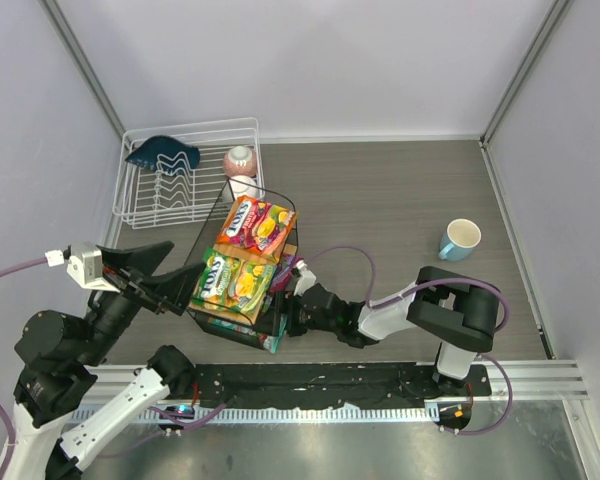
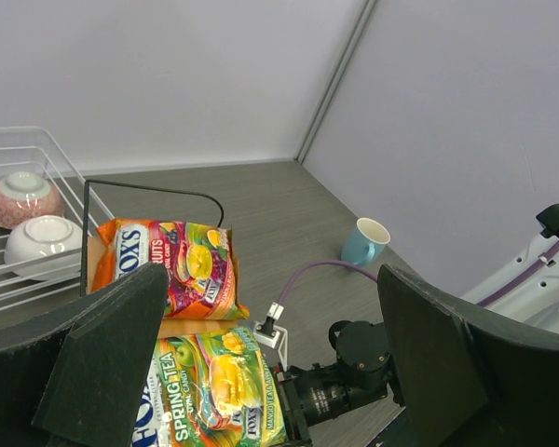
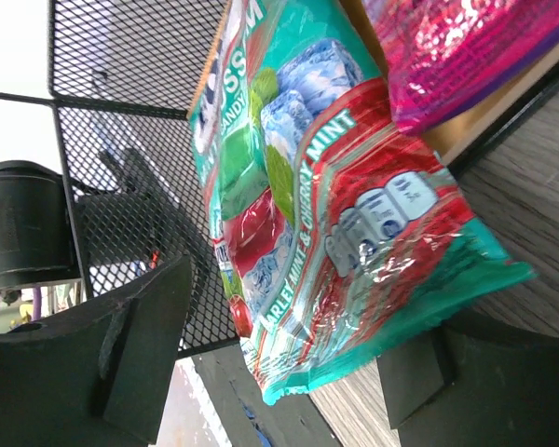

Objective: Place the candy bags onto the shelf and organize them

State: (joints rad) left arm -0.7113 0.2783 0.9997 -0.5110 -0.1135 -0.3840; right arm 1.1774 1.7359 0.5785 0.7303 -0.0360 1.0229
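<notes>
The shelf (image 1: 230, 335) stands left of centre. On its top board lie an orange-red candy bag (image 1: 254, 227) at the far end and a yellow-green one (image 1: 234, 283) at the near end. My right gripper (image 1: 292, 302) reaches into the lower tier from the right. Its wrist view shows the teal bag (image 3: 335, 214) lying on the lower board between my open fingers (image 3: 140, 354), with a purple bag (image 3: 456, 56) beyond it. My left gripper (image 1: 180, 272) hovers wide open and empty at the shelf's left side, above the yellow-green bag (image 2: 214, 391).
A white wire dish rack (image 1: 145, 205) at the back left holds a blue item (image 1: 162, 155), a pink bowl (image 1: 239, 160) and a white bowl (image 1: 242, 185). A light blue mug (image 1: 460, 238) stands at the right. Grey walls enclose the table.
</notes>
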